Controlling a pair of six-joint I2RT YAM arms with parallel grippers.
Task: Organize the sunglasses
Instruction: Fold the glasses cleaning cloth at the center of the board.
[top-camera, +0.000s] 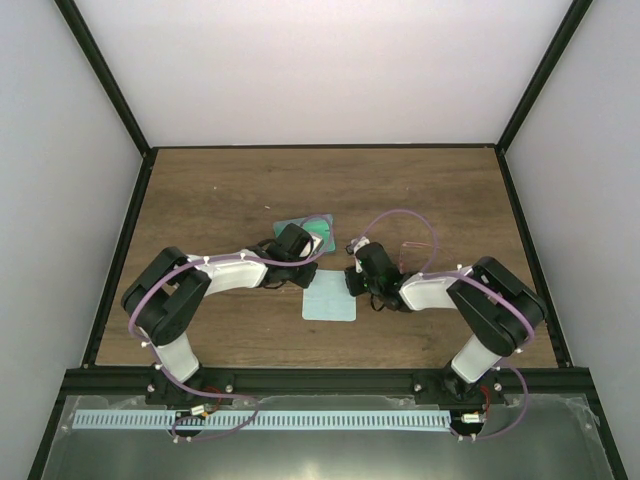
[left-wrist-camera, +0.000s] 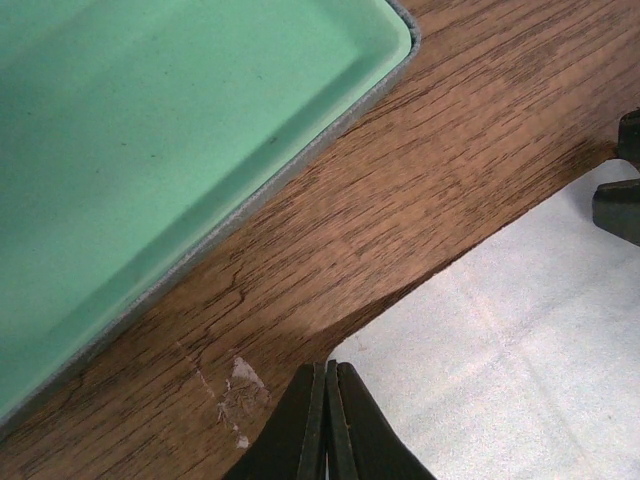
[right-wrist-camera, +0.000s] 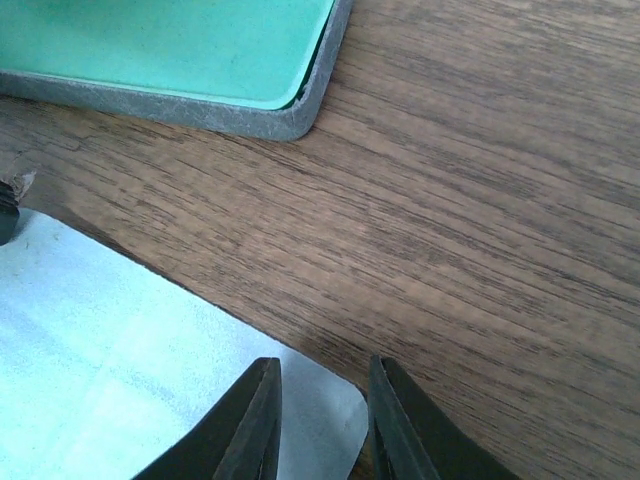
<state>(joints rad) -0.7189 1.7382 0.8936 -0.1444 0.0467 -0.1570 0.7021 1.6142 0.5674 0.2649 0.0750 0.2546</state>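
A pale blue cleaning cloth (top-camera: 330, 303) lies flat on the wooden table. An open green glasses case (top-camera: 318, 229) sits just behind it. My left gripper (top-camera: 304, 282) is at the cloth's far left corner. In the left wrist view its fingers (left-wrist-camera: 328, 372) are pressed together on that corner of the cloth (left-wrist-camera: 520, 370), whose edge is raised and casts a shadow. My right gripper (top-camera: 352, 283) is open. In the right wrist view it (right-wrist-camera: 322, 378) straddles the far right corner of the cloth (right-wrist-camera: 100, 350). A faint clear shape (top-camera: 415, 247), possibly the sunglasses, lies right of the case.
The case's green inside and grey rim show in the left wrist view (left-wrist-camera: 150, 130) and in the right wrist view (right-wrist-camera: 180, 40). A purple cable (top-camera: 400, 215) loops over the table behind the right arm. A black frame and white walls enclose the table.
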